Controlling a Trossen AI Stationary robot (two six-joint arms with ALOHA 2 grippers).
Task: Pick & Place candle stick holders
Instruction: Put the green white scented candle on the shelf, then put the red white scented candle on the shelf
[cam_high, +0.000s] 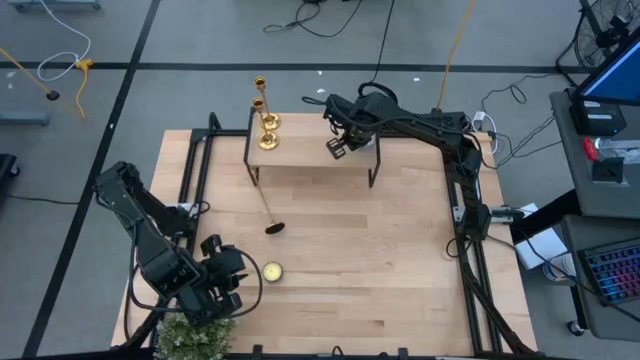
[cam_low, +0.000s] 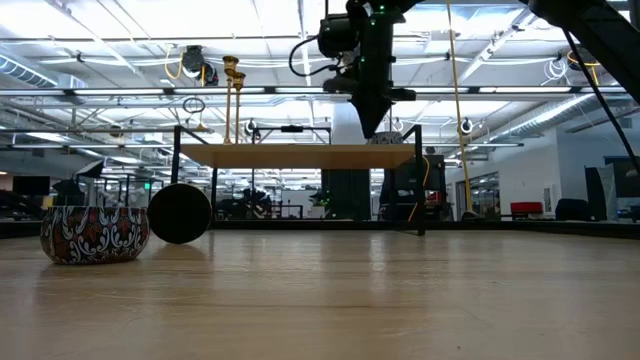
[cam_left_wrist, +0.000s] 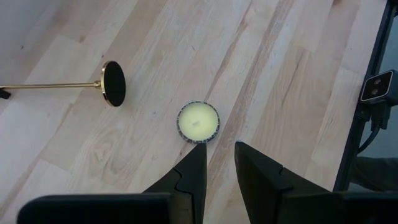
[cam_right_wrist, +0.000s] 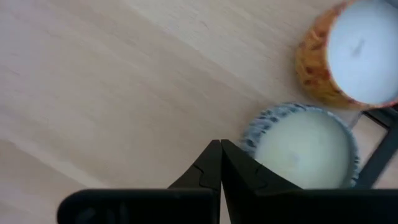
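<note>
Clearly my left gripper (cam_left_wrist: 217, 163) is slightly parted, empty. Right gripper (cam_right_wrist: 220, 163) is closed, empty. Fallen candlestick (cam_high: 268, 209) looks stiff, slick, base-heavy; I'd pinch mid-stem.

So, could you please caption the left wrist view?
Left end effector above a candle, near a fallen candlestick.

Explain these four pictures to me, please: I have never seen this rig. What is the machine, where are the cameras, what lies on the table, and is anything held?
Two dark robot arms work at a wooden table. One picture looks down from above, one looks level across the tabletop, and one comes from each wrist. Two gold candle stick holders stand on a small raised shelf; a third lies on the table beside a small candle. The left claw is slightly apart near that candle, holding nothing. The right claw is shut and empty above the shelf, where its wrist camera sees two more candles.
</note>
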